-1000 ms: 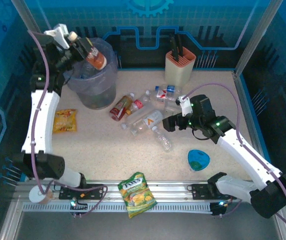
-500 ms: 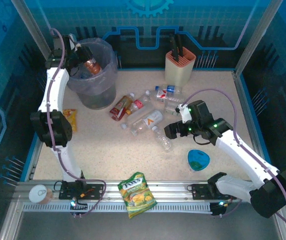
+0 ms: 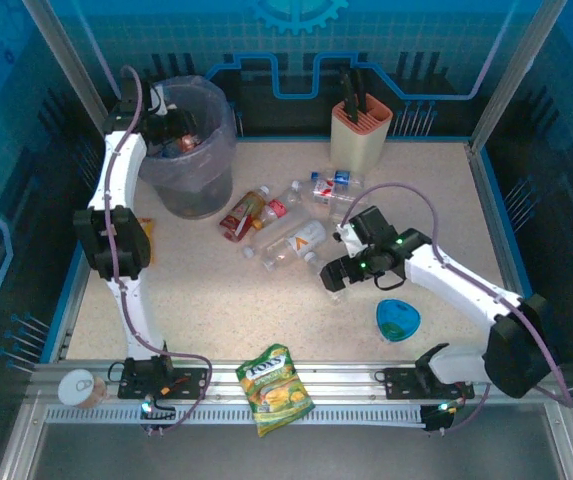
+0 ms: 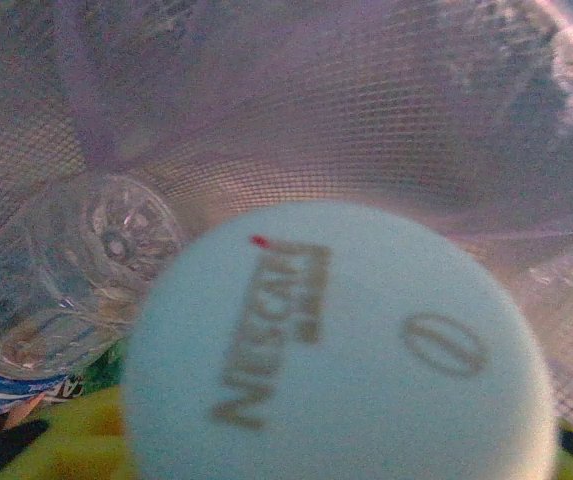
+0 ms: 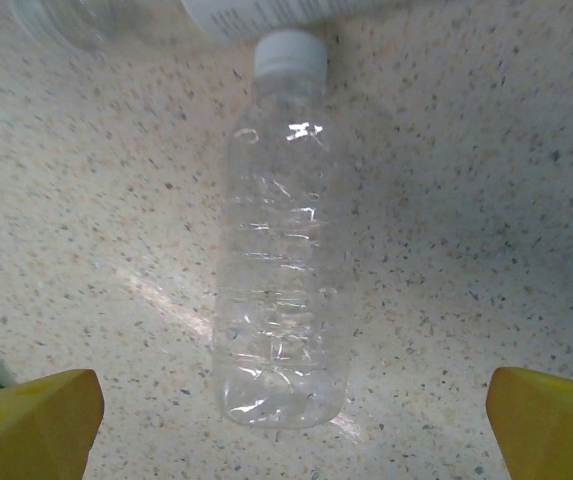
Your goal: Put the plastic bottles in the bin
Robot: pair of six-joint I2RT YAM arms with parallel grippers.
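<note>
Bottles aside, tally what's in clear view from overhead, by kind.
Bin: 1
Knife holder: 1
Blue bowl: 1
Tin can: 1
Green snack bag: 1
Total: 5

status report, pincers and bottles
left pincer over bin, nescafe bottle before it, grip unclear. right pincer open above clear bottle. nothing between.

I'm watching the speckled table (image 3: pixel 206 300) bearing the bin (image 3: pixel 198 192) at its far left, a peach knife holder (image 3: pixel 360 132) and a blue bowl (image 3: pixel 398 319). The plastic bottles (image 3: pixel 293 243) are lying clustered mid-table, one clear bottle (image 5: pixel 284 260) resting flat.
</note>
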